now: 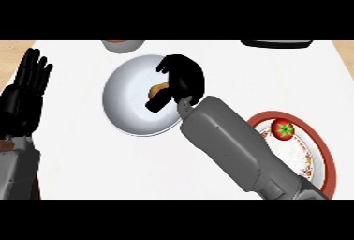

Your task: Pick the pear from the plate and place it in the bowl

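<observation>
Under the right hand (183, 77), whose black fingers and thumb curl round it, sits the small tan-brown pear (159, 89). Only a rounded, smooth patch of it shows between the fingers. Hand and pear are over the wide, glossy white round bowl (124, 110); can't tell if the pear touches the bowl's inside. The grey right forearm (235, 145) covers the bowl's near right edge.

Right of and nearer than the hand is a round red-rimmed plate with a speckled white centre (294, 152), carrying a red tomato with a green star top (282, 129).

Beyond the hand, a grey rounded vessel (124, 46) and a dark flat object (276, 43) are both cut by the view's edge.

Far left, the left hand (24, 93) rests open, fingers up. The counter top (104, 164) is plain matte white.
</observation>
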